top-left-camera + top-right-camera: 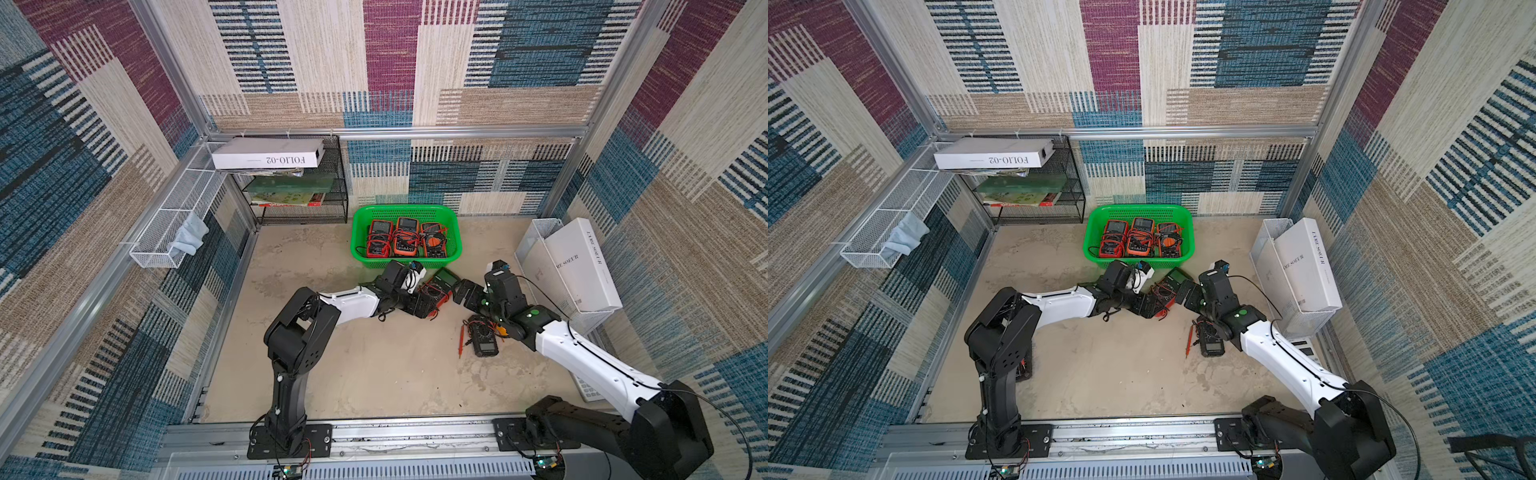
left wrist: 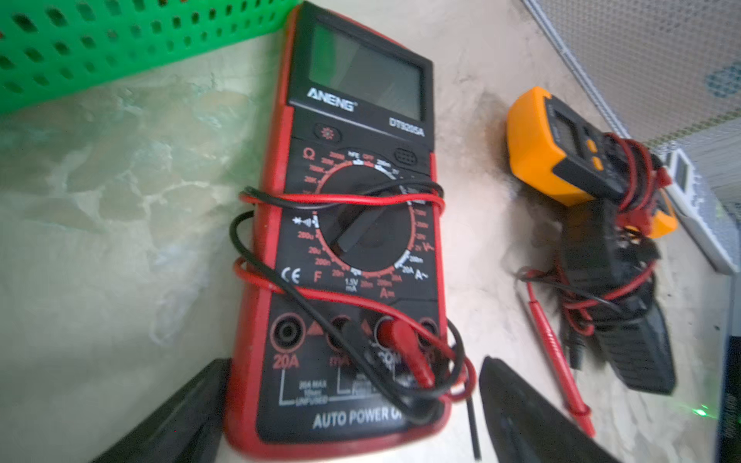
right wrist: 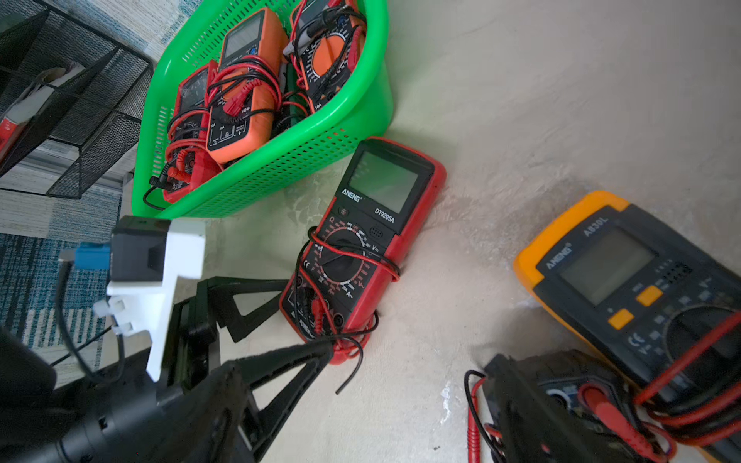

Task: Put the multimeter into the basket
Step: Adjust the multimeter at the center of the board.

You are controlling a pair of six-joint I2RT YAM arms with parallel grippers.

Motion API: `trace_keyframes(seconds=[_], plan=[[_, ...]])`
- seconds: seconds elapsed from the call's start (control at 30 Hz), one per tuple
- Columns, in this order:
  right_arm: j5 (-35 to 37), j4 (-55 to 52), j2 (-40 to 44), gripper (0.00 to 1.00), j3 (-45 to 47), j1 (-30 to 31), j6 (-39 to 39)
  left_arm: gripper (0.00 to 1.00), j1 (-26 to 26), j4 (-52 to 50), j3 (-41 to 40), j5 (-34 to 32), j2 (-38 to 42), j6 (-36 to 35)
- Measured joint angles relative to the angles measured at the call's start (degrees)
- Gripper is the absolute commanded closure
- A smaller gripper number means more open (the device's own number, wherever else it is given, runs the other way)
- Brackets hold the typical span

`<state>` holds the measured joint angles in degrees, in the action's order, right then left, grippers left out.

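At the far left, on the wall, I see a white wire tray [image 1: 174,216] with a soft pale blue cloth [image 1: 192,236] hanging from it. Next comes a black mesh rack [image 1: 334,183] with flat books on its shelves. The basket [image 1: 411,261] is bright green plastic, full of little holes, with round corners. It sits at the far middle of the blotchy, sandy table [image 1: 374,374]. Three meters [image 1: 405,241] lie inside it, wrapped in red and black wires.

The multimeter [image 2: 353,240] is not in the basket. It lies flat on the table, just on the near side of it. It is a long red rubbery box with a black face, a grey screen and a round knob, and wires loop around it.

My left gripper [image 2: 352,362] is wide open. One black finger is on each side of the multimeter's near end, not squeezing it. My right gripper [image 3: 411,354] is wide open too, over bare table, holding nothing. Nearer and a bit to the right lie a yellow meter [image 3: 625,272] and a black meter [image 1: 484,340].
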<state>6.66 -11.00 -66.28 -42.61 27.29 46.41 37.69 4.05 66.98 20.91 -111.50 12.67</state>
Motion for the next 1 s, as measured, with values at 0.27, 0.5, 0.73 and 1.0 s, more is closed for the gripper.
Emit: trace_keyframes(seconds=[0.27,0.5,0.73,1.0], plan=[[0.2,-1.0,-4.5,0.01,-2.3,0.3,0.5,0.0,0.9,2.3,-8.2,-6.1,11.7,6.9],[2.7,-5.5,-12.6,0.01,-9.5,2.7,3.0,0.0,0.8,-7.2,-7.4,-18.0,18.5,11.6],[5.7,-11.1,-21.3,0.0,-16.7,4.7,7.5,0.0,-3.0,-16.6,-7.4,-25.7,22.1,17.4],[8.0,-15.3,-29.6,0.0,-25.0,7.0,11.4,0.0,-6.9,-19.6,-10.5,-26.9,25.5,20.7]])
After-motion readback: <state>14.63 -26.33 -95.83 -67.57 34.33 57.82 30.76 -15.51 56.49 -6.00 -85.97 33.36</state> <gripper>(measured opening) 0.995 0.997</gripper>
